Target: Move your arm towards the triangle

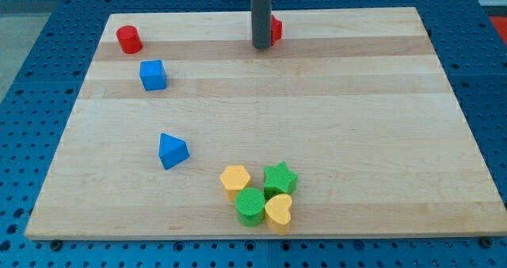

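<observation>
The blue triangle (pixel 172 151) lies on the wooden board (pixel 356 101) at the view's left, below the middle. My tip (pixel 261 47) is at the view's top centre, far above and to the right of the triangle. A red block (pixel 276 28) sits just behind and right of the rod, partly hidden by it; its shape cannot be made out.
A red cylinder (pixel 128 40) is at the top left and a blue cube (pixel 153 74) just below it. At the bottom centre, a yellow hexagon (pixel 235 178), a green star (pixel 280 178), a green cylinder (pixel 250 206) and a yellow heart (pixel 279 210) cluster together.
</observation>
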